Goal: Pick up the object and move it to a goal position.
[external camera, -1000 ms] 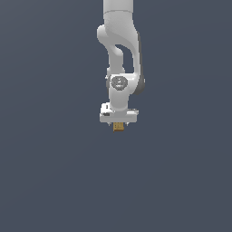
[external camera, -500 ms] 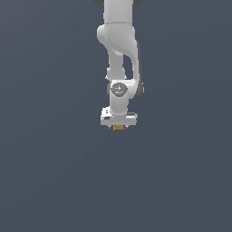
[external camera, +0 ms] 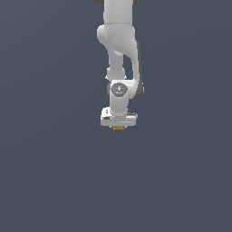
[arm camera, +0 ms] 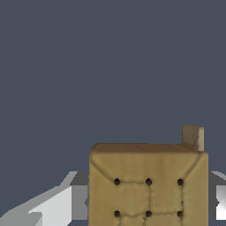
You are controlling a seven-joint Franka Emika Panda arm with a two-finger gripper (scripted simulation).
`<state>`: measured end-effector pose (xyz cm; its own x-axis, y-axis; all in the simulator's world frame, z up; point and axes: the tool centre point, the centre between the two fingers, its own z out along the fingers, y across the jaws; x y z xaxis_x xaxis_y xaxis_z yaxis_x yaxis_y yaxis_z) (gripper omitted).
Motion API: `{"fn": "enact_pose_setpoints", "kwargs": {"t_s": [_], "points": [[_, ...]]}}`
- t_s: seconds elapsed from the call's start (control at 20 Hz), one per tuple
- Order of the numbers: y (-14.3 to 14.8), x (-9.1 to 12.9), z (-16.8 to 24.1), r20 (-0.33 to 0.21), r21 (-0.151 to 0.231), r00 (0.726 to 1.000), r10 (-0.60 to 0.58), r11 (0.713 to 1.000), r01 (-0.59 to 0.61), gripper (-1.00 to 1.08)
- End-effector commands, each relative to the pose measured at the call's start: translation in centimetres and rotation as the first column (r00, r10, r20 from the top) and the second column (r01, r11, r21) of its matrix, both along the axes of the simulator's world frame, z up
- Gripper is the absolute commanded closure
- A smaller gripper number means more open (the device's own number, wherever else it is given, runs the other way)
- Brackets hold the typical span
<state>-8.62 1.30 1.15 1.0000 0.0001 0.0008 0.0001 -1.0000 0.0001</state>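
At about the same height as a second ago, the claw grips the tan cube between its fingers, beneath the white arm.

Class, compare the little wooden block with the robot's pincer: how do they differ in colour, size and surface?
The block is tan-brown; the pincer is white. The block is far smaller, peeking out just beneath the pincer. In the wrist view the block shows dark dots and seam-like lines; the pincer's parts look plain. The block rests on blank grey ground.
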Motion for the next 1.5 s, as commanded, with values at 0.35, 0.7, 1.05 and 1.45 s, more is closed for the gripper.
{"fn": "enact_pose_setpoints", "kwargs": {"t_s": [0.35, 0.7, 1.05, 1.45], "points": [[0.7, 0.0, 1.2, -0.001, 0.0, 1.0, 0.001, 1.0, -0.001, 1.08], [2.7, 0.1, 5.0, -0.001, 0.0, 1.0, 0.001, 1.0, -0.001, 1.08], [5.9, 0.3, 11.3, -0.001, -0.001, 1.0, 0.001, 1.0, -0.001, 1.08], [9.7, 0.7, 18.7, -0.001, -0.001, 1.0, 0.001, 1.0, -0.001, 1.08]]}}
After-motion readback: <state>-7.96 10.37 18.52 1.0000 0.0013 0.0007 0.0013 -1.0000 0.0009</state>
